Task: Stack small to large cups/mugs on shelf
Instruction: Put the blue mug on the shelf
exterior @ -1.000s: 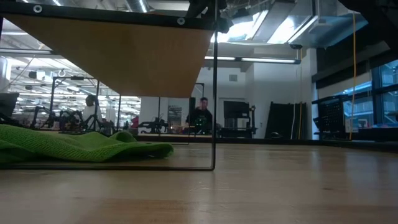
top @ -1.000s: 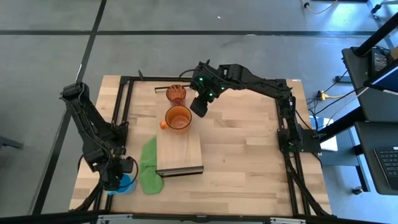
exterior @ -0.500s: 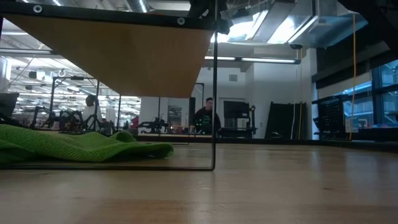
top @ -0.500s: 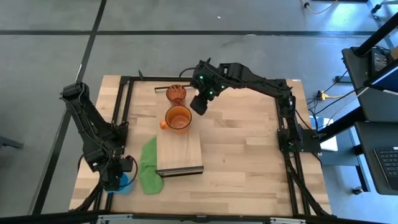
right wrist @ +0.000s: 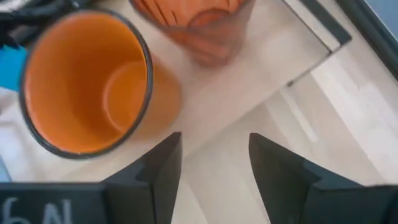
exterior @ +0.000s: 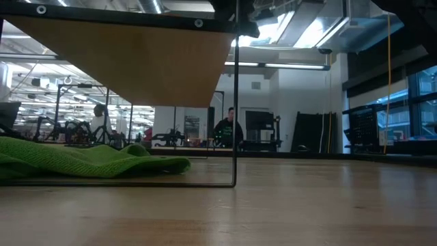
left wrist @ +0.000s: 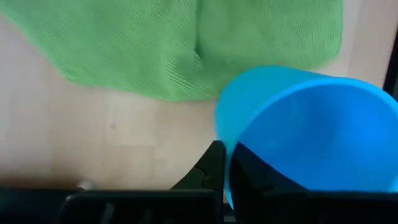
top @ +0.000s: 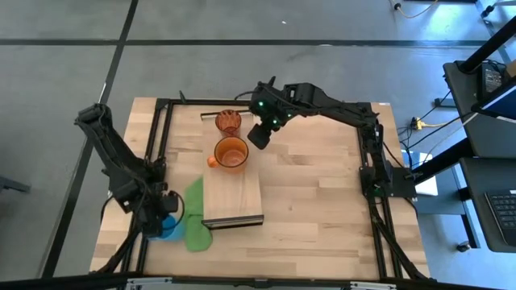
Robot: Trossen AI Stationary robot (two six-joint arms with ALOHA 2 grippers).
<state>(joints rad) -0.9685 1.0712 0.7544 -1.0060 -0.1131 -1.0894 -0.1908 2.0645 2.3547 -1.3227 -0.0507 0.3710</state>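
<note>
The light blue mug [top: 168, 229] is at the table's near left, beside the green cloth [top: 192, 214], with my left gripper [top: 160, 221] shut on it. The dark red tumbler [top: 228, 122] and the orange mug [top: 230, 152] stand upright on the far half of the light-wood shelf [top: 232, 197]. My right gripper [top: 258, 137] is open and empty just right of the orange mug. In the right wrist view its fingers [right wrist: 211, 162] frame bare table just past the shelf's edge, near the orange mug [right wrist: 87, 81] and the tumbler [right wrist: 202, 25]. My left gripper holds the blue mug by its wall at the rim [left wrist: 225, 163]. One finger [left wrist: 212, 167] is outside and the other [left wrist: 255, 171] is inside the mug. The mug's mouth tilts toward the wrist camera. Whether its base is clear of the table, I cannot tell.
A black metal frame [top: 165, 129] runs around the work area. The low view shows the shelf's underside [exterior: 136, 61], a thin post [exterior: 235, 102] and the green cloth [exterior: 89, 160] on the table. A person [exterior: 229, 126] stands far back in the room.
My left gripper has moved a little toward the table's right and far edges, taking the blue mug with it closer to the green cloth.
</note>
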